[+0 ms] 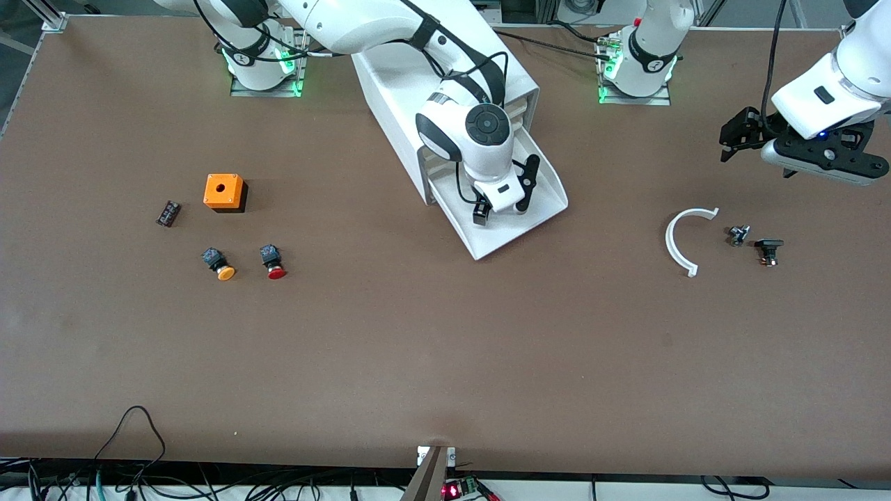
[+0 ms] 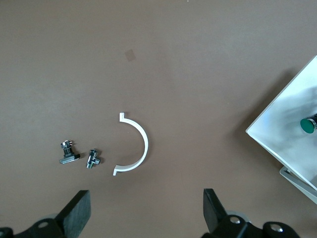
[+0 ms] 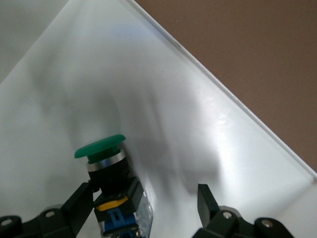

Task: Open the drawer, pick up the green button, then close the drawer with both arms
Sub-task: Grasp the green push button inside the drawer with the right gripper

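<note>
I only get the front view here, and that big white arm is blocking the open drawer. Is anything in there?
Observer: Yes. The right wrist view shows a green button in the drawer, between the open fingers of the right gripper.
Operator: Has it grabbed it?
Observer: Not from what shows. One finger is right beside the button's black body, and the other stands well apart from it.
Operator: And the arm at the table's end?
Observer: Its wrist view shows the left gripper waiting open above a white curved piece, holding nothing.
</note>
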`<state>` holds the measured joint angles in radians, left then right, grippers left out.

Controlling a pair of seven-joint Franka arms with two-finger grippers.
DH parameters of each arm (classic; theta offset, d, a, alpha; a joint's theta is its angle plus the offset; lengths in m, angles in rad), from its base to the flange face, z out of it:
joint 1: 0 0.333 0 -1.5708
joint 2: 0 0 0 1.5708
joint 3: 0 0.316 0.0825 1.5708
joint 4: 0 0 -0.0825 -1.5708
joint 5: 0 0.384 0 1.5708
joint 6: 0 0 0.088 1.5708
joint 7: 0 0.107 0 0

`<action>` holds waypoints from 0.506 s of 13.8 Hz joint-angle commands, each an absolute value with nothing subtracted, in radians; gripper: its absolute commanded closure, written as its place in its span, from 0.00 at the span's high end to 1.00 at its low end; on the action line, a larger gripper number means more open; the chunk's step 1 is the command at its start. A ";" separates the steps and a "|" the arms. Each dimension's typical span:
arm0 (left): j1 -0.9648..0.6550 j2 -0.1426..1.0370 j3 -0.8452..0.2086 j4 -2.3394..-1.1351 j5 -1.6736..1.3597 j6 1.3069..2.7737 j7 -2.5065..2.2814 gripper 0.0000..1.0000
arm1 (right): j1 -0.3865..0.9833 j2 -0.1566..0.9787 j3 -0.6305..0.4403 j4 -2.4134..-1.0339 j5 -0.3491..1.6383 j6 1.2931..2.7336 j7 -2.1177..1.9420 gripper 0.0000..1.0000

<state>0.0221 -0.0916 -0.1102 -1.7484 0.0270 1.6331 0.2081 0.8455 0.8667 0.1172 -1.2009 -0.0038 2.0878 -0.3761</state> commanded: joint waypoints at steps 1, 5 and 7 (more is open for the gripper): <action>0.025 -0.080 -0.110 -1.724 0.040 1.617 0.201 1.00 | 0.850 0.879 0.124 -1.169 -0.067 2.080 -0.377 0.56; 0.026 -0.080 -0.113 -1.723 0.038 1.617 0.175 1.00 | 0.859 0.879 0.126 -1.169 -0.112 2.082 -0.293 0.35; 0.025 -0.081 -0.121 -1.721 0.037 1.617 0.158 1.00 | 0.861 0.877 0.126 -1.169 -0.129 2.082 -0.281 0.24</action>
